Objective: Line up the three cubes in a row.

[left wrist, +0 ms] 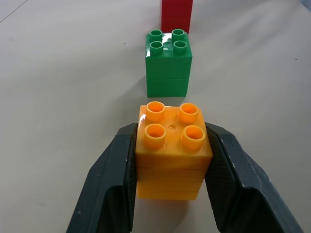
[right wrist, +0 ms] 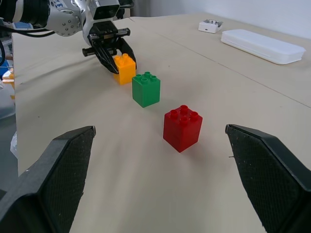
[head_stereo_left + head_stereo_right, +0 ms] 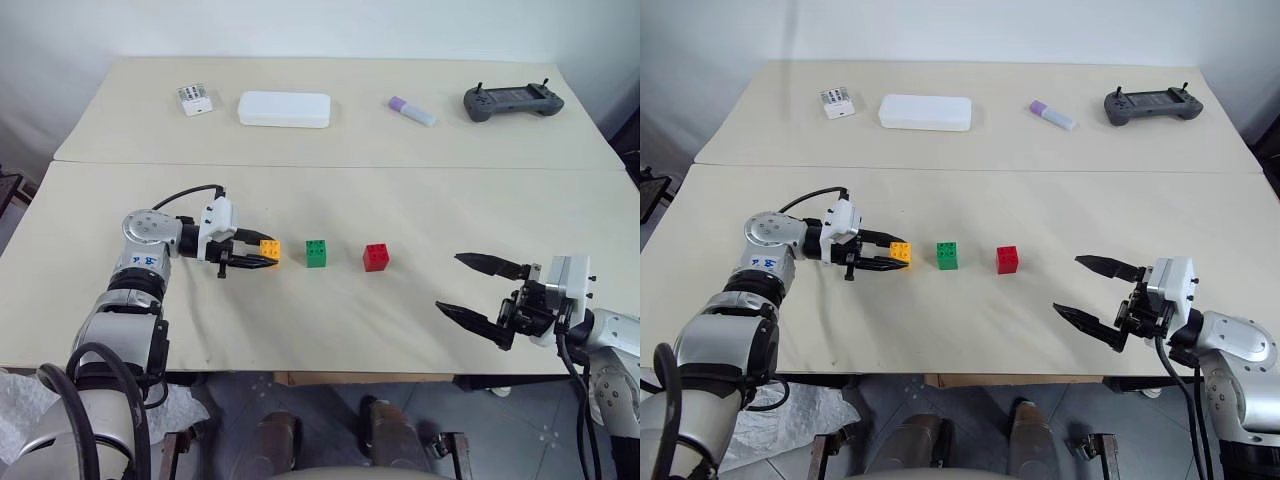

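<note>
I see the left gripper [image 1: 170,160] at centre-left of the frame, its fingers touching both sides of the orange cube [image 3: 270,250]. Green cube [image 3: 316,253] and red cube [image 3: 377,257] follow rightward in a row. Right gripper [image 3: 478,287], lower right, is wide open, empty.

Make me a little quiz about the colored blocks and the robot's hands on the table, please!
1. Which cube sits in the middle of the row: orange-yellow cube, green cube or red cube?
2. True or false: the right gripper is closed around the red cube.
3. Fill in the blank: the jaws of the left gripper stand on either side of the ______ cube.

Key:
1. The green cube.
2. False. Its jaws are wide open and apart from every cube.
3. Orange-yellow.
</note>
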Robot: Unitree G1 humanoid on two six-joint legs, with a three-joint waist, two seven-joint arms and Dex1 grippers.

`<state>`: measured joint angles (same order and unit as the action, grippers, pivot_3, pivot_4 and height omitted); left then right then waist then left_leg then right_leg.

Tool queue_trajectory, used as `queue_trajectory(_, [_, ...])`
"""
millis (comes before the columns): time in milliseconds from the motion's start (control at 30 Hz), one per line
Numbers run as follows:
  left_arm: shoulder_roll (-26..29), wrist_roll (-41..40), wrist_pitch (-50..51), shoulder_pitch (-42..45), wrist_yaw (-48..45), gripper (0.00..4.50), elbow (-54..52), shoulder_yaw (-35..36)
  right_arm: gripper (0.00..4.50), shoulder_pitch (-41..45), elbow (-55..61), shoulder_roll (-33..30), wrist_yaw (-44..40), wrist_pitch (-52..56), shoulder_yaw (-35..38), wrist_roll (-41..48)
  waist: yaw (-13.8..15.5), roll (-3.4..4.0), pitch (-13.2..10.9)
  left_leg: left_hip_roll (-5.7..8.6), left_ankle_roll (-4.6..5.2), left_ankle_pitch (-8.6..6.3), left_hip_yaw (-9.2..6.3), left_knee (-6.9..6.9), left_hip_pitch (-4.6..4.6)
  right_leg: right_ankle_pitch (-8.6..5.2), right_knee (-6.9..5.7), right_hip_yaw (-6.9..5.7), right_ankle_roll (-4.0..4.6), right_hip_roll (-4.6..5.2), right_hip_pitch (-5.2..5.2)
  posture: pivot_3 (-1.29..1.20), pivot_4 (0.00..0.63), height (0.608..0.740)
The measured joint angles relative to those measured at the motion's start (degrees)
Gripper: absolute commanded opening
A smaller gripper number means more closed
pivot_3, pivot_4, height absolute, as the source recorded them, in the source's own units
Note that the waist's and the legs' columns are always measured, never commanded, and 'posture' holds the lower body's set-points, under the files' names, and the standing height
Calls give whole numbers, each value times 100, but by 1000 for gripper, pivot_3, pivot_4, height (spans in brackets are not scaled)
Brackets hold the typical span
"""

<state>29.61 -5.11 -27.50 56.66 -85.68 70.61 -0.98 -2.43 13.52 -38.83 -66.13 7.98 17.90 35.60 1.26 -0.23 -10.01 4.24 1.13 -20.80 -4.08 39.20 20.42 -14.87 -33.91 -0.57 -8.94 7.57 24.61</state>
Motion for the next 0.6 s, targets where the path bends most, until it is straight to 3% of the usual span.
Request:
queue_trajectory(200, [212,56,0,-1,-3,4368,13,105,4500,-68,1,-83,-35,89,2,36,1,0,0,0,0,0,-1,1,0,0,0,0,0,0,0,0,150,740])
queue_trajectory(433, [618,-365,230,-370,-32,4441,-378,663,4500,174,-142,-87,-315,80,-25,62,-61,0,0,-6,-1,-1,0,0,-1,0,-4,-1,0,-1,5,0,150,740])
queue_trajectory(600, [1194,-1271,1576,-1464,-30,4441,-1759,1337,4500,628,-854,-86,-787,67,-88,213,-161,0,0,-29,-1,-1,-3,1,-3,0,-10,-6,1,7,6,0,150,740])
